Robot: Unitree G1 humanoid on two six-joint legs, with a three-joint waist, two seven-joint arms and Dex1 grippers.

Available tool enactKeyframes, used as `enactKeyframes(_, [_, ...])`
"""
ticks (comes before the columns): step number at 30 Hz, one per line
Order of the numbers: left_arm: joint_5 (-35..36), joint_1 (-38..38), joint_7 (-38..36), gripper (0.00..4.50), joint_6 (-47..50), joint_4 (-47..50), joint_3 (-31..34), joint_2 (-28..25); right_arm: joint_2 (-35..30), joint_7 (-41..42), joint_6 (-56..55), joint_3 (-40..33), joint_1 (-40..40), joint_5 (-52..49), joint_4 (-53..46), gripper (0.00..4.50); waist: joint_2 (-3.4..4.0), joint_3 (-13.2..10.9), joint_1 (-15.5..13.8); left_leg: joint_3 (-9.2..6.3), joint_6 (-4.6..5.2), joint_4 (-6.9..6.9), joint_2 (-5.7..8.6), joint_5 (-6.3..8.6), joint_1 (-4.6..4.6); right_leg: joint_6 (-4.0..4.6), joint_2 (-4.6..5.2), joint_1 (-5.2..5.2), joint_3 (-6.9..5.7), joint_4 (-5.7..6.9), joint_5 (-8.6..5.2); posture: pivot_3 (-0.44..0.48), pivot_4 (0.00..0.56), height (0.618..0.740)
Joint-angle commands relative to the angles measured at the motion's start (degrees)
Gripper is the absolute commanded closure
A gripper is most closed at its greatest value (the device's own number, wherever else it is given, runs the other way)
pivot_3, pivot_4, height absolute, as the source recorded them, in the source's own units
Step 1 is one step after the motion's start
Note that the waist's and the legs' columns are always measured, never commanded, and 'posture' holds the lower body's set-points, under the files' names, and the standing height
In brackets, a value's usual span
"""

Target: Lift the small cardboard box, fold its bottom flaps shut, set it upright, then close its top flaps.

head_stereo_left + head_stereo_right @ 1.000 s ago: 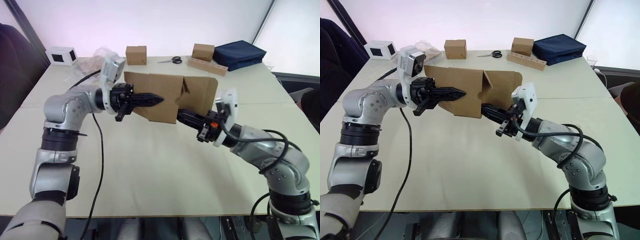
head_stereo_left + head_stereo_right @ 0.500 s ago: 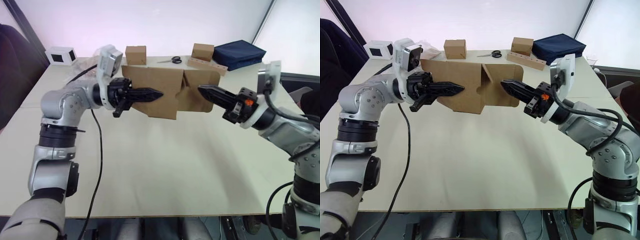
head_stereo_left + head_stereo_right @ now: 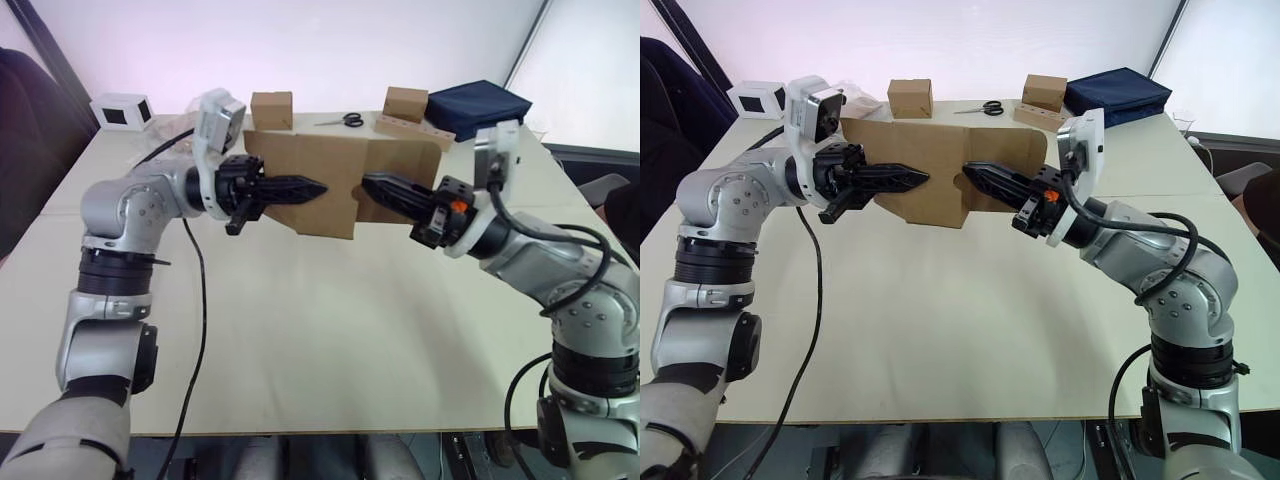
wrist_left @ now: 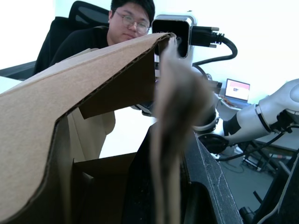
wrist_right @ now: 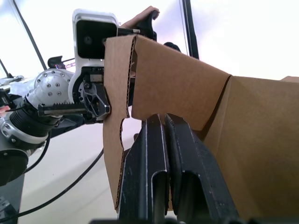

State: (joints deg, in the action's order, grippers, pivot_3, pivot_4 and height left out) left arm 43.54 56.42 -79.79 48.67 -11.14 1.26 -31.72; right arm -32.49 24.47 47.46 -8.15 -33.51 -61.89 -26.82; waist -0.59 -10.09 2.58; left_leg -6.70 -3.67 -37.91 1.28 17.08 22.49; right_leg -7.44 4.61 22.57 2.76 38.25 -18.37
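Note:
The small cardboard box (image 3: pixel 335 215), plain brown with its flaps spread, hangs in the air over the far half of the table (image 3: pixel 300 330). My left gripper (image 3: pixel 320 188) reaches in from the left and is shut on one of its walls; in the left wrist view that wall's edge (image 4: pixel 175 116) runs between the black fingers (image 4: pixel 208 177). My right gripper (image 3: pixel 368 183) comes from the right, shut with nothing in it, its tips against the box's middle fold. The right wrist view has both fingers (image 5: pixel 159 149) pressed together against the cardboard (image 5: pixel 187 88).
Along the table's far edge stand two closed brown boxes (image 3: pixel 272 109) (image 3: pixel 405 103), scissors (image 3: pixel 350 120), a wooden block (image 3: pixel 415 132), a navy bag (image 3: pixel 478 105), a white box with a dark window (image 3: pixel 120 110) and crumpled plastic (image 3: pixel 180 125). A person (image 4: pixel 131 23) sits behind.
My right gripper left the box's underside, swung up and out to the right, then came back left against the box's middle. The left gripper raised the box a little.

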Motion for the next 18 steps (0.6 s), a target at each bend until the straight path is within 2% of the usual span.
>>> enactKeyframes(1, [1.4,0.8,-0.3,4.5,0.0,1.6,1.0,0.1,1.0,0.1,-1.5,0.3,-1.9,0.8,-1.2,4.4,0.0,0.0,0.0,0.0,0.0,0.0,0.0,0.0,0.0,0.0,0.0,0.0,0.0,0.0,0.0,0.0,0.15,0.74])
enactKeyframes(11, [1.0,0.9,-0.4,4.5,-0.5,1.2,1.0,0.1,1.9,1.0,-1.1,1.0,-2.8,2.3,-1.6,4.4,0.0,0.0,0.0,0.0,0.0,0.0,0.0,0.0,0.0,0.0,0.0,0.01,0.0,0.0,0.0,0.0,0.15,0.74])
enactKeyframes(18, [0.1,1.5,-0.8,4.5,-1.7,-0.2,1.3,-1.0,-8.3,4.2,4.1,-8.1,1.3,-6.7,-3.6,4.4,0.0,0.0,-0.1,0.0,0.01,0.0,0.01,0.0,0.01,0.0,0.02,-0.02,0.0,-0.02,0.0,0.0,0.15,0.74])
